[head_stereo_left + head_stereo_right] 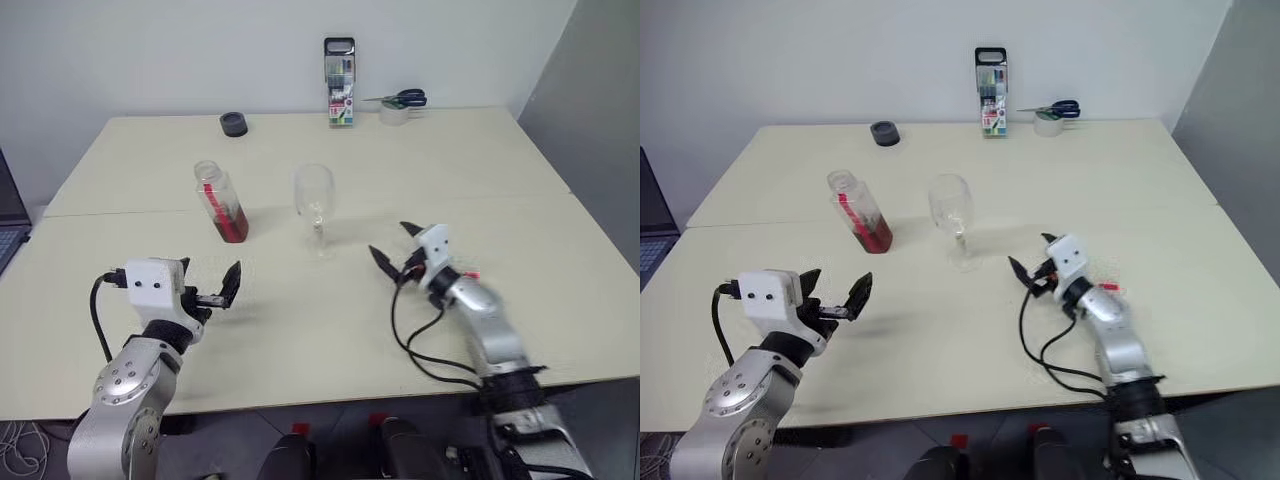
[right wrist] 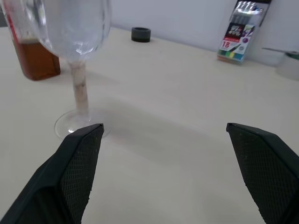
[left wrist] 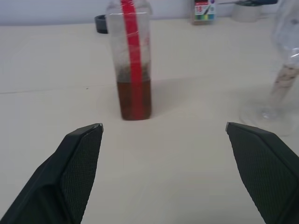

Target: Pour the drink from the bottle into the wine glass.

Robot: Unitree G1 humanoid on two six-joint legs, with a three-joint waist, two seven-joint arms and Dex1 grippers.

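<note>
**Bottle and wine glass stand side by side, both grippers open and empty**

The cream table (image 1: 330, 330) spans the whole scene, with a seam running across it from left to right just behind the two task things. The left gripper (image 1: 213, 286) hangs over the near left part of the table, pointing toward the far side, its two black fingers spread wide with nothing between them; the bottle sits in line beyond it, well apart. The right gripper (image 1: 393, 250) is over the table right of centre, angled toward the left, fingers likewise wide apart and holding nothing (a black cable loops from its wrist down onto the table).

At the far edge a tall marker pack (image 1: 340, 84) stands upright against the wall. The bottle (image 1: 220, 201) stands left of centre with its mouth uncapped, a red strip running down its side. The drink (image 3: 134, 99) fills only its lower part, a reddish-brown layer. Just right of the bottle, apart from it, the wine glass (image 1: 315, 205) stands upright on its round foot, its bowl empty; the right gripper is near its foot, not touching.

On the far right lie scissors (image 1: 403, 98) resting on a roll of tape (image 1: 394, 113). On the far left sits a small dark cap-like ring (image 1: 233, 124).
</note>
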